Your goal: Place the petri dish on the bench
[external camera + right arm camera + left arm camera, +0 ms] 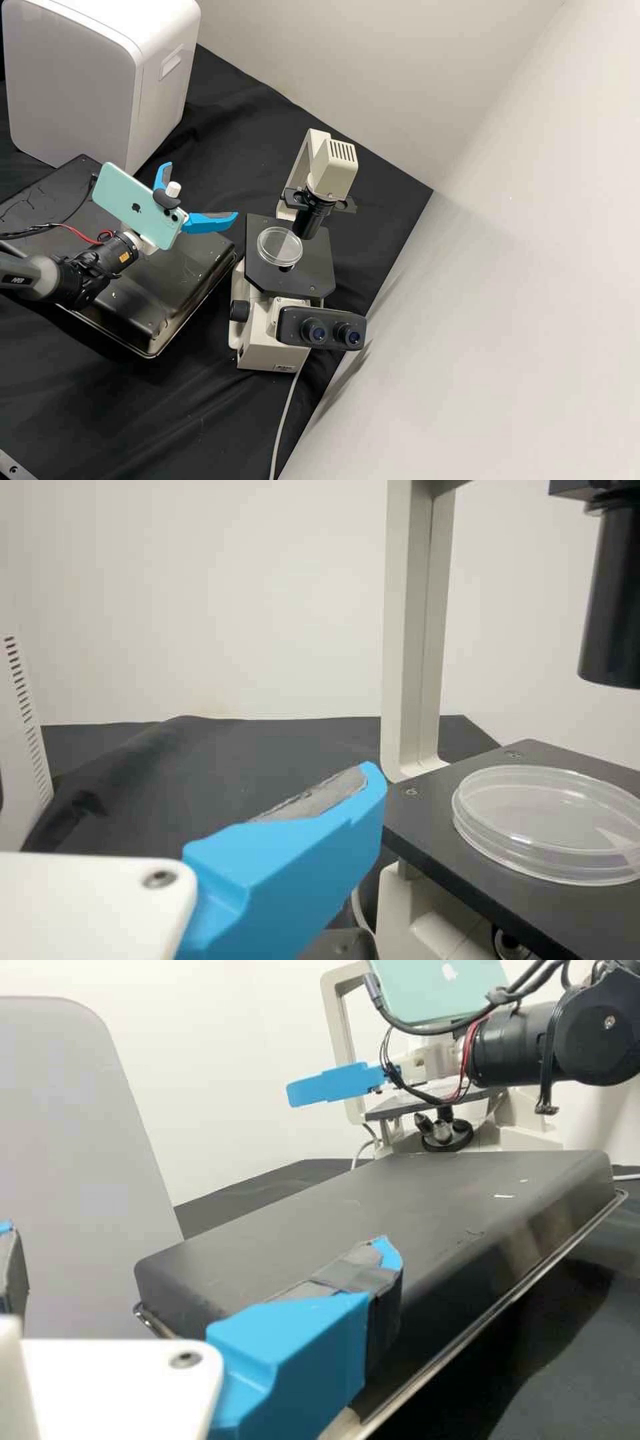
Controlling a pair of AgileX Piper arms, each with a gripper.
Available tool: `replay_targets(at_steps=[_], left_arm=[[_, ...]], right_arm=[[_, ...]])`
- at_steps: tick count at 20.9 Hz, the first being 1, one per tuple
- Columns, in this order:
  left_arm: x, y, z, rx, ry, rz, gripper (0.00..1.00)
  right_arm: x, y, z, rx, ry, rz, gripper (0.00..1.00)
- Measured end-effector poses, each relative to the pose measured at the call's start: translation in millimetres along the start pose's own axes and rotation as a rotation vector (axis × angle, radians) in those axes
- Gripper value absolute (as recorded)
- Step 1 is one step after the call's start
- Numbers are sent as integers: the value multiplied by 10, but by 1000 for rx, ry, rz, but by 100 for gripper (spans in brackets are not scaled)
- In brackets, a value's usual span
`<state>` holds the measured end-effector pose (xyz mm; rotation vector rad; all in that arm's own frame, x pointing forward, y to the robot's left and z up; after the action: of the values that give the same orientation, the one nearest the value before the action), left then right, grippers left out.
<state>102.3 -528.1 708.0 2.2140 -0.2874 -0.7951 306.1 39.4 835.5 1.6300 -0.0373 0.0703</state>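
Observation:
A clear petri dish (pixel 279 245) (pixel 548 822) lies flat on the black stage (pixel 313 267) of a white microscope, just under its dark lens tube (pixel 308 217). My right gripper (pixel 193 200) hovers open and empty to the left of the stage, above the black tray's far end, one blue finger (pixel 290 860) level with the dish and a short way from it. That same arm carries a teal phone (pixel 137 205). My left gripper (pixel 150 1300) stands open and empty by the near end of the black tray (pixel 420 1210), and the right arm's blue finger (pixel 335 1082) shows farther off.
An upturned black tray (pixel 167 300) lies left of the microscope under the right arm. A white appliance (pixel 93 73) stands at the back left. The microscope's eyepieces (pixel 323 330) face the front, and a grey cable (pixel 283 413) runs forward. A pale wall borders the bench on the right.

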Motion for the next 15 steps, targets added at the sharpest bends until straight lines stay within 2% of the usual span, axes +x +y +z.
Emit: replay_targets(at_steps=[9,11,15], left_arm=[[-3,-2,5,-3,0,-2,100],[-3,-3,1,-5,5,-3,100],[-3,-5,-10,-10,16,-5,100]], right_arm=[[0,0,0,4,0,0,100],[1,36,32,7,-10,11,100],[3,134,136,35,-38,46,100]])
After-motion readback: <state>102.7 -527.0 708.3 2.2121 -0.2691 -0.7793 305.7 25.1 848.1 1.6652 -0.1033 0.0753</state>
